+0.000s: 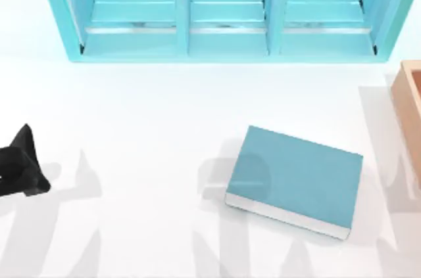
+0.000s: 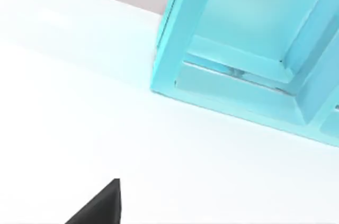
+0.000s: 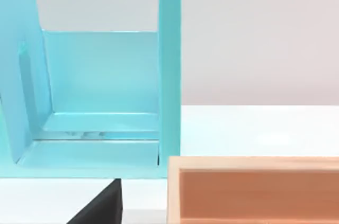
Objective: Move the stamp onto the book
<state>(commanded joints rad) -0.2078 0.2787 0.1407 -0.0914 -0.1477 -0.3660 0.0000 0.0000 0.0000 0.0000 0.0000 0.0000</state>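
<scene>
The book (image 1: 296, 179), teal-blue with white page edges, lies flat on the white table (image 1: 145, 107), right of the middle and near the front. The stamp is out of view. My left gripper (image 1: 23, 163) is a dark shape at the table's left edge, far from the book; a dark tip of it (image 2: 100, 208) shows in the left wrist view over bare table. A dark tip of my right gripper (image 3: 100, 208) shows in the right wrist view, close to the wooden box and facing the shelf unit.
A big turquoise shelf unit (image 1: 223, 15) with compartments spans the back of the table; the shelf unit (image 2: 238, 49) and the shelf unit (image 3: 100, 97) also show in the wrist views. A light-wood box (image 1: 411, 114) with raised walls stands at the right edge, its wall (image 3: 254, 192) near the right wrist camera.
</scene>
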